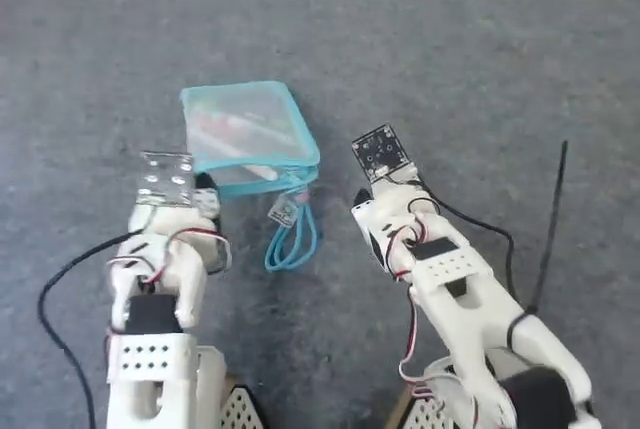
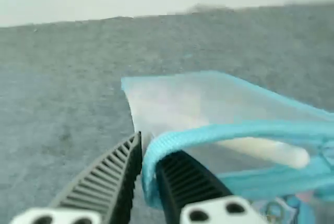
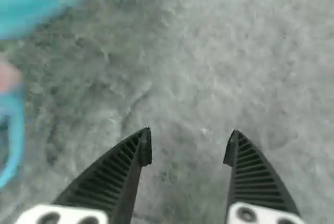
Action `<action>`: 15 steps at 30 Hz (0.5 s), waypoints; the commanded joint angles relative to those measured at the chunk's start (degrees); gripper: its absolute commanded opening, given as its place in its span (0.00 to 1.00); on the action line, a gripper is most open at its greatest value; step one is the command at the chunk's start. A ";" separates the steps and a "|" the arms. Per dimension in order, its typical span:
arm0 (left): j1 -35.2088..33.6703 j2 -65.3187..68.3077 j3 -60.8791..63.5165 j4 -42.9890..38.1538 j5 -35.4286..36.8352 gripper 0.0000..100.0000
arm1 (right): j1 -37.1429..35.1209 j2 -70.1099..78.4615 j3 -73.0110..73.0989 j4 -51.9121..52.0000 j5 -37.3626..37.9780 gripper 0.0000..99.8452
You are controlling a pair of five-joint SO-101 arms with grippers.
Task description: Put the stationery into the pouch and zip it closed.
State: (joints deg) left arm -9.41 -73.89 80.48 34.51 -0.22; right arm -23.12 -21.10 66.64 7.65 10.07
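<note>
Two arms were extended forward over the grey worktop (image 1: 480, 79). Left tool (image 2: 151, 151) clamped on the pouch (image 1: 245, 134) at its near-left corner; right tool (image 3: 189, 143) spread, beside it. Pouch's zip edge ran crosswise, facing the arms.

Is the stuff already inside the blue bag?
Inside. A white stick and reddish shapes show through the see-through wall of the pouch.
</note>
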 commanded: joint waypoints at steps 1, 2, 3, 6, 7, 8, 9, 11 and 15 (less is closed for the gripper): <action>-2.20 -5.63 -1.36 0.70 6.86 0.01 | -0.66 1.98 -5.27 -1.36 -0.62 0.23; -0.44 -6.42 1.10 -0.53 6.77 0.01 | -0.75 2.86 -5.80 -1.36 -0.62 0.23; 1.32 -7.12 3.38 -1.67 5.36 0.01 | -0.75 3.82 -6.24 -1.36 -0.62 0.23; 5.10 -9.67 4.18 -1.93 1.58 0.01 | -0.75 6.20 -7.30 -1.36 -0.62 0.23; 4.57 -11.08 1.54 0.35 2.11 0.01 | -0.75 6.46 -7.38 -1.36 -0.62 0.23; 2.90 -13.01 -1.63 3.52 3.08 0.01 | -0.75 6.73 -7.38 -1.36 -0.62 0.23; 0.53 -15.12 -4.53 6.51 4.31 0.01 | -0.75 6.90 -7.47 -1.45 -0.62 0.23; -4.84 -19.52 -6.11 9.93 6.95 0.01 | -0.75 6.99 -7.47 -1.71 -0.62 0.23; -4.48 -26.11 3.65 8.00 7.65 0.01 | -0.75 6.99 -7.56 -1.89 -0.62 0.23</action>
State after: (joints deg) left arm -14.42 -92.62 80.31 44.00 6.20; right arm -23.30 -13.80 62.68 6.95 10.07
